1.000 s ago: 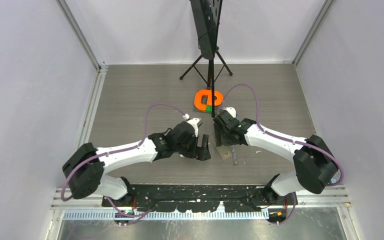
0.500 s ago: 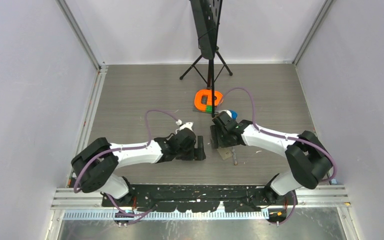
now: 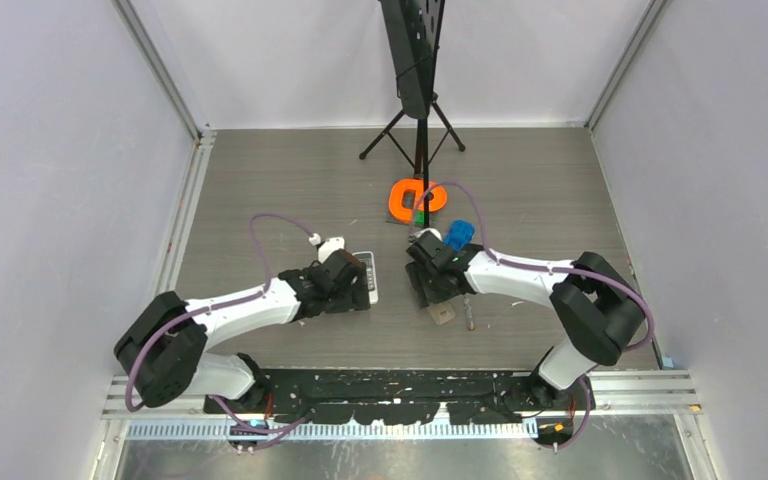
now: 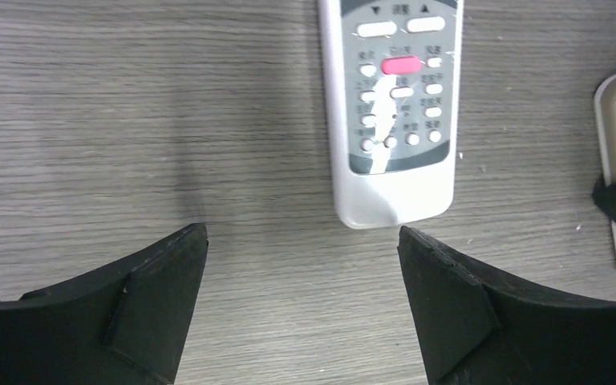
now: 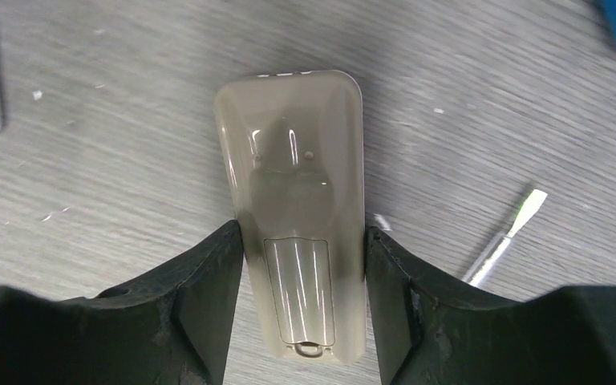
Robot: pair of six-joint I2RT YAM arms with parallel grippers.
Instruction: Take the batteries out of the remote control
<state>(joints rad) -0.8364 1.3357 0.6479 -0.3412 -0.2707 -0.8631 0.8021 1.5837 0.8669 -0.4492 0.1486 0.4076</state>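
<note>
Two remote controls lie on the wooden table. A white one [image 3: 364, 277] [image 4: 389, 112] lies buttons up, just ahead of my left gripper [image 3: 353, 292] [image 4: 303, 241], which is open with bare table between its fingers. A beige one [image 5: 301, 200] [image 3: 442, 312] lies face down, its battery cover closed. My right gripper [image 5: 303, 233] [image 3: 428, 283] straddles its cover end, both fingers touching its sides. The batteries are hidden from every view.
A thin metal-tipped stick tool [image 5: 504, 238] [image 3: 470, 316] lies just right of the beige remote. A blue object [image 3: 458, 234] sits behind my right wrist, an orange ring-shaped piece [image 3: 417, 198] farther back, by a black tripod stand [image 3: 420, 120].
My left arm has drawn back to the left, uncovering the white remote. My right gripper has shifted left and narrowed onto the beige remote's sides.
</note>
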